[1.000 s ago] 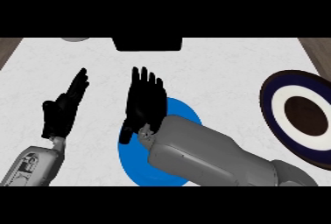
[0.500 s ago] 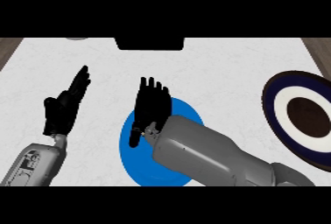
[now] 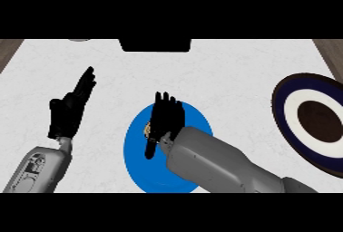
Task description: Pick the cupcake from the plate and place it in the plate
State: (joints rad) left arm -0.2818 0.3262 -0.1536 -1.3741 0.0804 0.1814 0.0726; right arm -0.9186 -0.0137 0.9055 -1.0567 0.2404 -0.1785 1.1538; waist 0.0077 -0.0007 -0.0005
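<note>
White counter (image 3: 234, 72) under a blue plate (image 3: 137, 167); my right hand (image 3: 166, 118), fingers straight, partly covers its cupcake (image 3: 148, 130), probably light and crushable, best held low on its sides. Left of the plate, my left hand (image 3: 67, 113) rests open.

Readable text: none.
Grey left forearm shell (image 3: 39, 168): faint dark marks on the casing, too small to read as letters or numbers.

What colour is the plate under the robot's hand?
The plate is bright blue, as the head view shows.
</note>
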